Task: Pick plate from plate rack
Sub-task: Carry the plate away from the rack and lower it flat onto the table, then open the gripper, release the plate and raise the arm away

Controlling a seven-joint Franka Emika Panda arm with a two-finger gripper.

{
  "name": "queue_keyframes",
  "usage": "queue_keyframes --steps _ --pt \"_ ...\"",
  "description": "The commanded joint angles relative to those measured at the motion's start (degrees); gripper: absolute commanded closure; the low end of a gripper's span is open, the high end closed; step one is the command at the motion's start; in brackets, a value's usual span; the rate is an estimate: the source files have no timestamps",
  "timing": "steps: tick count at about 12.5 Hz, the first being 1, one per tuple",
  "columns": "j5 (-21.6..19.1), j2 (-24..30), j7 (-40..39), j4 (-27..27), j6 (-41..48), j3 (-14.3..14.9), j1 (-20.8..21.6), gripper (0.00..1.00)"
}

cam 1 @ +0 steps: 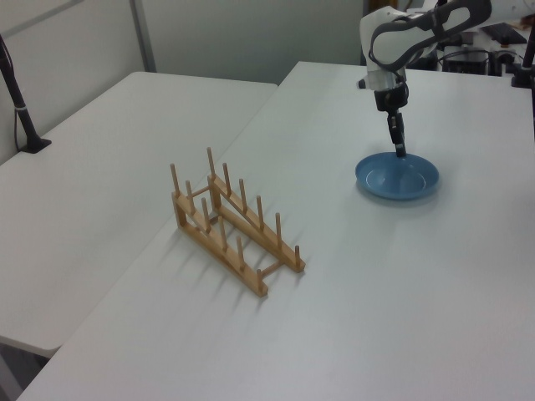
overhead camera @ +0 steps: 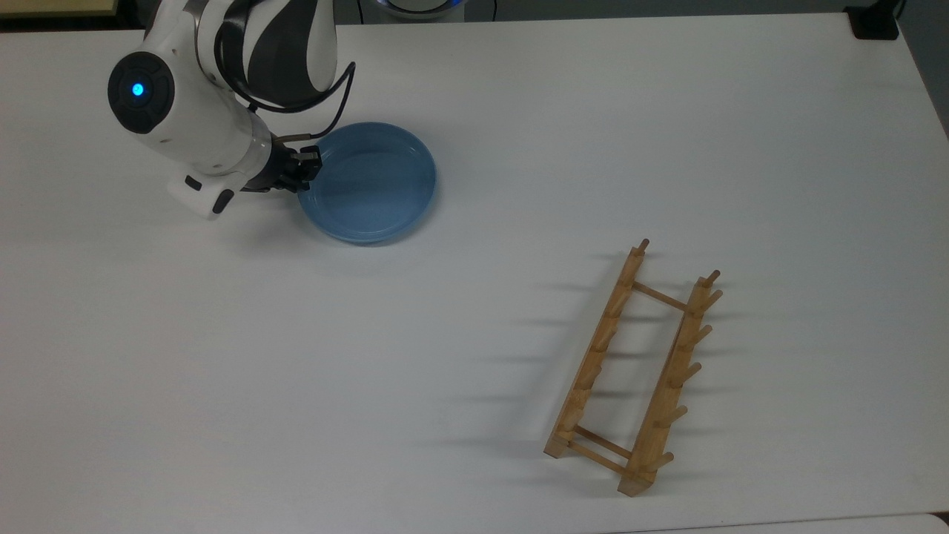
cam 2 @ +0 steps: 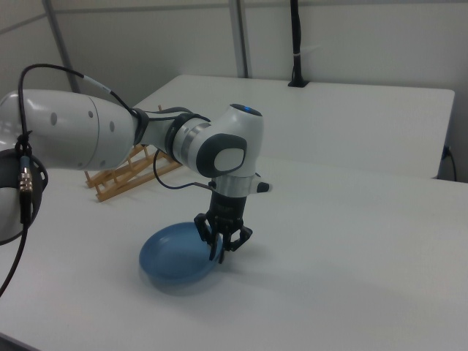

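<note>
The pincer [overhead camera: 305,169] is pinching the rim of the plate [overhead camera: 368,183], which is lying flat on the worktop [overhead camera: 474,334] directly below it, well apart from the plate rack [overhead camera: 632,371]. Stiff, smooth, likely breakable; the raised rim is offering the best hold.

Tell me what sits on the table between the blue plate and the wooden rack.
Nothing: in the top view, only bare white table separates the plate from the plate rack. The left view shows the same open stretch.
</note>
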State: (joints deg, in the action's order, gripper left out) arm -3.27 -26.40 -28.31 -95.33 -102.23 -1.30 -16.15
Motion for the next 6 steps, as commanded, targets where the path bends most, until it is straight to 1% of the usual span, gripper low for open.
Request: queue_keyframes --steps 1,4,6 --pt "-1.30 1.52 2.11 -0.12 -0.25 -0.11 -0.55 0.00" --pt "-1.39 5.82 2.82 -0.03 2.55 -0.11 -0.81 0.00" --pt "-1.39 9.95 8.15 1.28 6.85 -0.28 -0.55 0.00"
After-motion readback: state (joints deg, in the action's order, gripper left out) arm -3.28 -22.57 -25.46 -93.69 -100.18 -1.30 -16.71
